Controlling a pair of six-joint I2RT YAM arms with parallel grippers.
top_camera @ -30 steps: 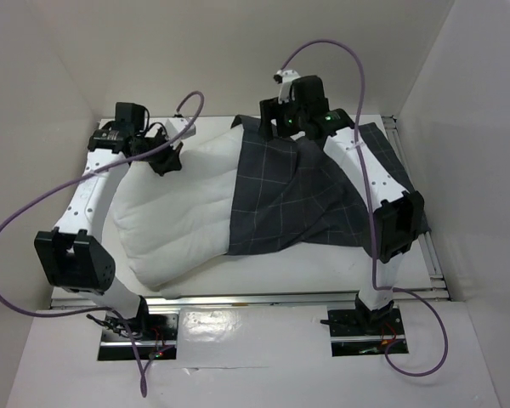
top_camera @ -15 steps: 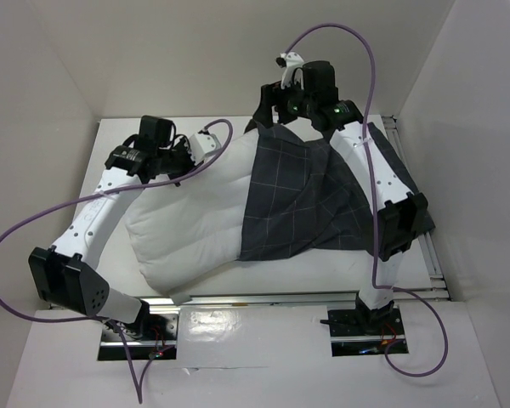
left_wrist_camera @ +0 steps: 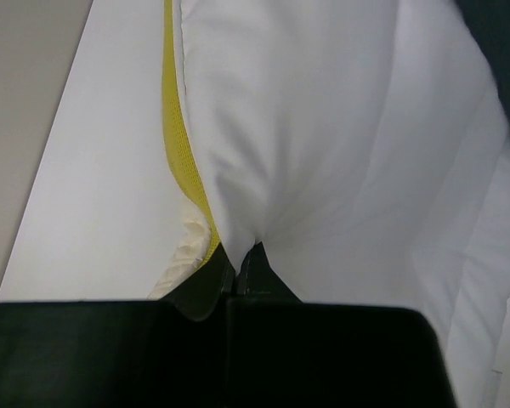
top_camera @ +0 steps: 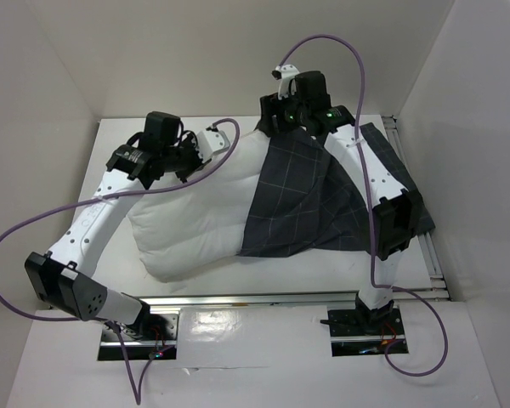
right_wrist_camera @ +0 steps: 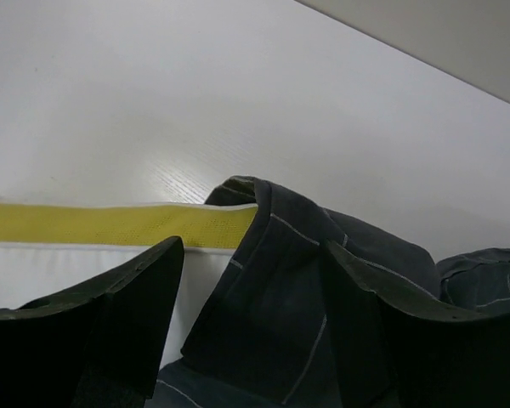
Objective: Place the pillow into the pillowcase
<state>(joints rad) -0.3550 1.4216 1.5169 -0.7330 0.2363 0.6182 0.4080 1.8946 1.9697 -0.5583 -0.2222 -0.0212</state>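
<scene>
The white pillow (top_camera: 195, 212) lies across the table, its right part under the dark grid-patterned pillowcase (top_camera: 314, 200). My left gripper (top_camera: 189, 159) is at the pillow's far left corner. In the left wrist view it (left_wrist_camera: 238, 255) is shut on a pinch of white pillow fabric (left_wrist_camera: 323, 127) beside the yellow band (left_wrist_camera: 183, 161). My right gripper (top_camera: 274, 127) is at the far edge of the pillowcase. In the right wrist view it (right_wrist_camera: 251, 280) is open, its jaws wide apart over the pillowcase hem (right_wrist_camera: 297, 280), with the yellow band (right_wrist_camera: 110, 225) just left of the hem.
White enclosure walls (top_camera: 42, 93) stand close on the left, back and right. The table's rail (top_camera: 263, 297) runs along the near edge in front of the arm bases. Purple cables (top_camera: 17, 229) loop off both arms.
My left gripper moved right with the pillow corner, shifting the pillow rightward. My right gripper stayed open near the pillowcase's far edge and is now starting to close.
</scene>
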